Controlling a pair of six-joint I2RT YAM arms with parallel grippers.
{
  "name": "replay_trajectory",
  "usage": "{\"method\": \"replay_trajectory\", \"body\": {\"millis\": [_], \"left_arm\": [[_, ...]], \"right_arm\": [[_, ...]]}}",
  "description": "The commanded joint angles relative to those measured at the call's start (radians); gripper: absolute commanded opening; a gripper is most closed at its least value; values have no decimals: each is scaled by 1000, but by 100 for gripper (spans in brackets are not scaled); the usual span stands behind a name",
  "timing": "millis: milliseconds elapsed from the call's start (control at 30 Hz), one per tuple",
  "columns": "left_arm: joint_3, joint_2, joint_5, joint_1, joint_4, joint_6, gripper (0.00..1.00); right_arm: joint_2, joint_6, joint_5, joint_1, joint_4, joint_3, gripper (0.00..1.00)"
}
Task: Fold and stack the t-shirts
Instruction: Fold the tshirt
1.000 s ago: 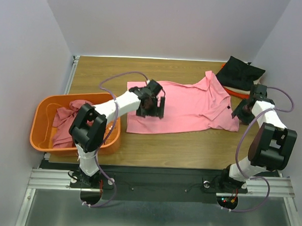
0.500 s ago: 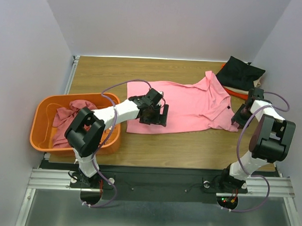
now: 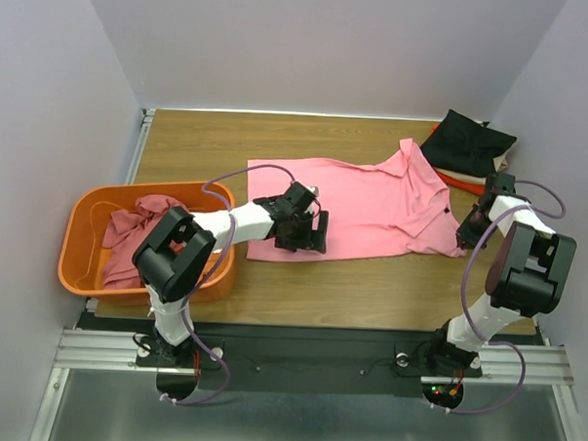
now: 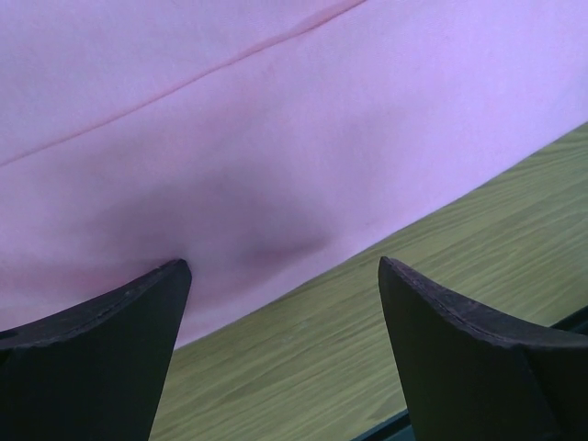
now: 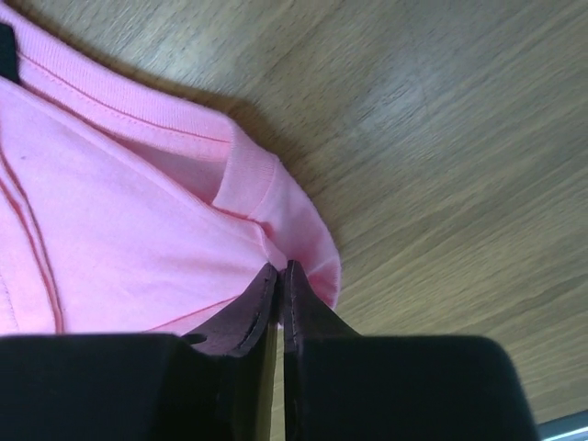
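Observation:
The light pink collared t-shirt [image 3: 373, 206] lies spread flat on the table [image 3: 200, 143]. My left gripper [image 3: 303, 236] is open, low over the shirt's near hem [image 4: 276, 184], one finger on the cloth and one over bare wood. My right gripper [image 3: 466, 233] is shut on the shirt's sleeve edge [image 5: 285, 220] at the right. A darker rose shirt [image 3: 127, 235] lies crumpled in the orange basket [image 3: 79, 221]. A folded black shirt [image 3: 465, 142] tops a stack at the back right, with a red-orange one [image 3: 454, 178] under it.
The orange basket stands at the left near edge, close to my left arm. The folded stack sits in the back right corner next to my right arm. Purple walls close in the table on three sides.
My left gripper has moved from the shirt's middle toward its near hem and lower. My right gripper has moved slightly nearer along the sleeve.

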Motion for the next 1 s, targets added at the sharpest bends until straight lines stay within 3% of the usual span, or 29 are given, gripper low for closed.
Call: {"method": "replay_trajectory", "body": {"millis": [0, 367, 900, 967], "left_arm": [[-72, 13, 15, -6, 24, -9, 96], [-157, -34, 4, -6, 42, -9, 96], [-75, -100, 26, -83, -27, -35, 96], [-78, -138, -3, -85, -58, -40, 97]], "right_arm": [[4, -29, 56, -13, 19, 48, 7], [82, -95, 213, -42, -15, 217, 5], [62, -69, 283, -157, -17, 182, 5], [65, -64, 291, -170, -20, 186, 11]]}}
